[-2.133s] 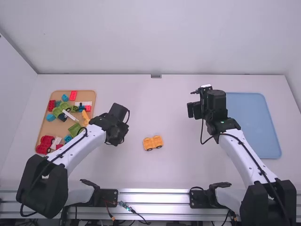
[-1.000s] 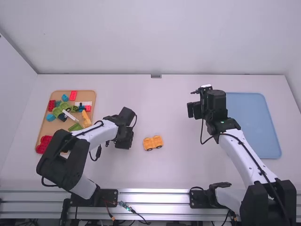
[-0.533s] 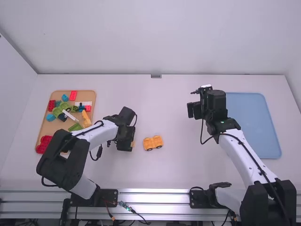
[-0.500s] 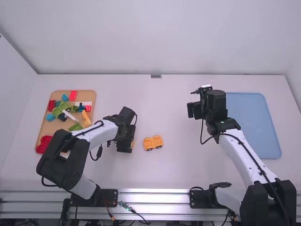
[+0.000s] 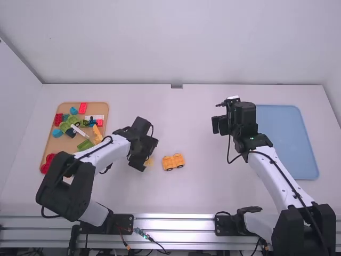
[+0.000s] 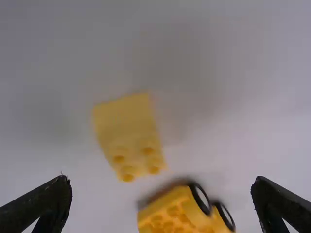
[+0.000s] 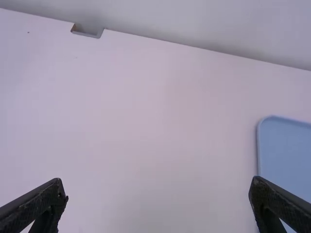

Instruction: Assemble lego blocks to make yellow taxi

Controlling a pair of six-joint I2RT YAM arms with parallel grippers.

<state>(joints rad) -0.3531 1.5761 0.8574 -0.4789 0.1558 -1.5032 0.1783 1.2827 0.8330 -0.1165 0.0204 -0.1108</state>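
Yellow wheeled base [image 5: 173,161] — long axis roughly left-right, wheels [image 5: 169,169] camera-side.

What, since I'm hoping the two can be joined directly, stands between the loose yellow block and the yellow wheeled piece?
Nothing visible does: only a narrow strip of table separates the yellow block from the yellow wheeled piece, as the left wrist view shows.

My 2 arms [image 5: 269,173] wear smooth white links [image 5: 106,156], chunky black joints [image 5: 66,184] and slim black cables [image 5: 229,148] looping along the outside.
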